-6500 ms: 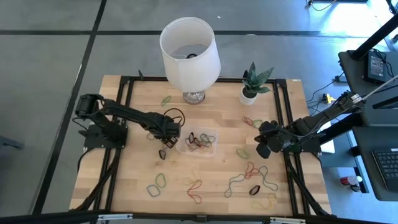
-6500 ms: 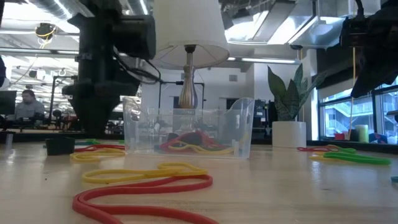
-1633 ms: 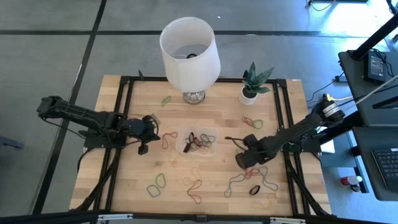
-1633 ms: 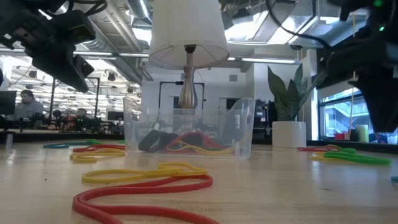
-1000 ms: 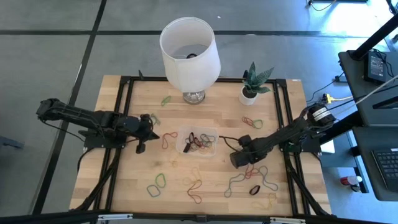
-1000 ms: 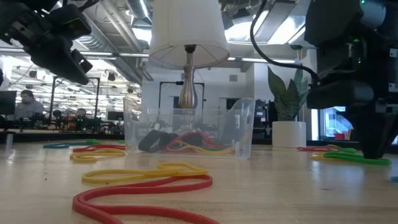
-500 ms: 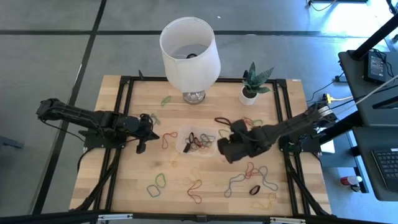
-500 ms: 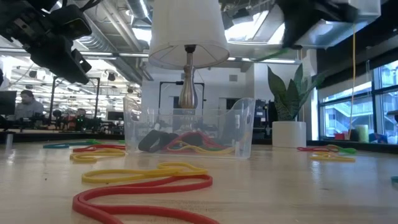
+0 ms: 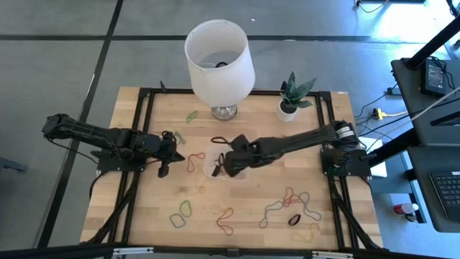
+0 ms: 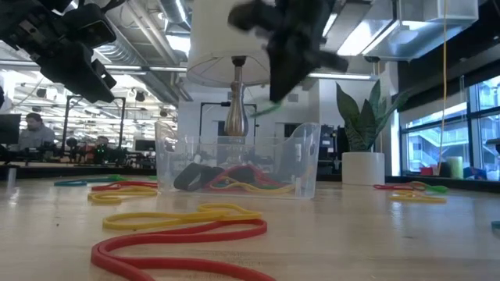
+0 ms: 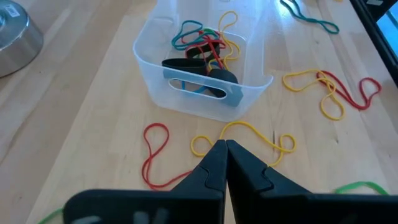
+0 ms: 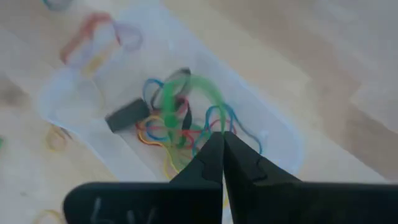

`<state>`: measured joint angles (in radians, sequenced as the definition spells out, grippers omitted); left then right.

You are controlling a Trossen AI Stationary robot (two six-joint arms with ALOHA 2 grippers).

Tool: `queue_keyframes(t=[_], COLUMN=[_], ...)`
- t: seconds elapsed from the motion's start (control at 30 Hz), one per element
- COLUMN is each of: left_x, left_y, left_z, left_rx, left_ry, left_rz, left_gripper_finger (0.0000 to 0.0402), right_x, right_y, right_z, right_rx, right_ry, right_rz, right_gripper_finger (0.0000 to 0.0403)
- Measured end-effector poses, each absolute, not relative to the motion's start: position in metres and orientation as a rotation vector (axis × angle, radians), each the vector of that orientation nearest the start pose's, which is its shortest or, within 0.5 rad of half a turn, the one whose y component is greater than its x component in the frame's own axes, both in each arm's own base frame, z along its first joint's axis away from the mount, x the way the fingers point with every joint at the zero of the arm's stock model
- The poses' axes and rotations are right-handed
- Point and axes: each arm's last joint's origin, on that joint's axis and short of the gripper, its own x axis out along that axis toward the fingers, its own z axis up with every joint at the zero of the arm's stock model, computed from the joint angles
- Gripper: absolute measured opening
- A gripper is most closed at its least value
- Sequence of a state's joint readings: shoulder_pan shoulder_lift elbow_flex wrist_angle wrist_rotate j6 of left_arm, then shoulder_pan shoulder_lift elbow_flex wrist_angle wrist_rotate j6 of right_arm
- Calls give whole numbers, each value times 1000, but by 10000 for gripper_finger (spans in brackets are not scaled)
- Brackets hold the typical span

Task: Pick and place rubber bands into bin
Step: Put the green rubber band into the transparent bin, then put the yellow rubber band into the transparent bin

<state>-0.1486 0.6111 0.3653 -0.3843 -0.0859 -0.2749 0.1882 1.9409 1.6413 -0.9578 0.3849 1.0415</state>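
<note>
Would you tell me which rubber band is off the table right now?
The green rubber band, pinched in the right gripper above the bin; all the others lie flat.

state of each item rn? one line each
right gripper: shut on green band, above bin
left gripper: shut, empty, left of bin
bin: upright, holds several bands
loose bands: scattered on table
lamp: upright
plant: upright
</note>
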Motion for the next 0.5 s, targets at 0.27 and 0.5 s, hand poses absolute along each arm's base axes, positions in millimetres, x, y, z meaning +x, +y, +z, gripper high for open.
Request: queue_keyframes(t=[0.27,0.5], left_x=[133,133], left_y=[-17,-17], left_z=[197,197], left_rx=[-193,-190], left_ry=[629,627], left_rz=[27,34], left_gripper_finger=[12,31], right_x=[401,396], right_y=[55,54], right_z=[217,226], right_rx=[582,558], right_ry=[1082,1098], right_rz=[-759,-733], right_gripper_finger=[58,120])
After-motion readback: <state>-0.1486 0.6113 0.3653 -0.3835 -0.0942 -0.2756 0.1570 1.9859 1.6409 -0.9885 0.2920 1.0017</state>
